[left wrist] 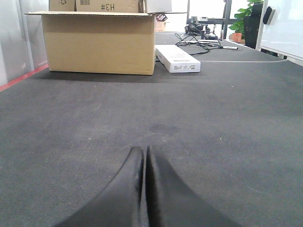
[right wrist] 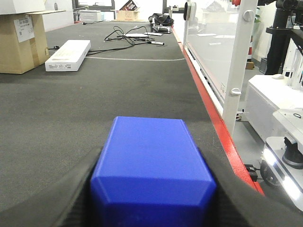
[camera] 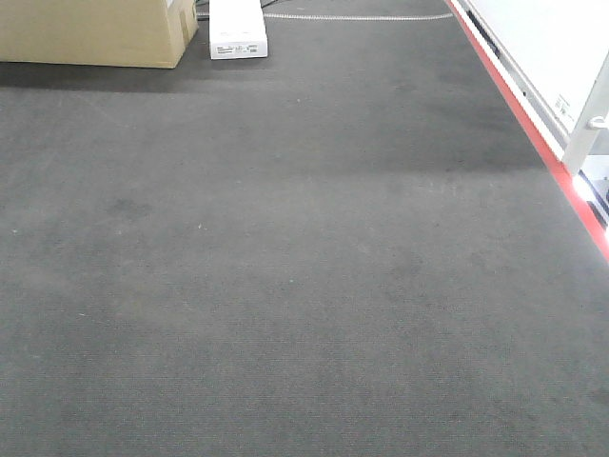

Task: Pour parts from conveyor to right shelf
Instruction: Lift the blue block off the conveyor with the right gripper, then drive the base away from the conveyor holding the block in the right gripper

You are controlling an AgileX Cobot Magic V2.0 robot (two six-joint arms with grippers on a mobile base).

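Blue plastic is filling the lower middle of the right wrist view: a solid block is sitting clamped between the dark fingers of the right tool, over the belt and near its red strip. The left tool is hanging low over the same dark grey, finely ribbed belt with its two fingers pressed together, tips touching and nothing between them. At the far end a cardboard box is standing on the belt, and more cardboard above its open flaps is showing the marking "#H3". A white paper label on the box's side, seen from the right wrist, is carrying print too small to read. Just beside the box a flat white carton is lying on the belt, with a small label whose text is also too fine to make out. Black cables are trailing across the belt behind the carton. Beyond the red strip a white post is standing upright with a clear panel alongside it.
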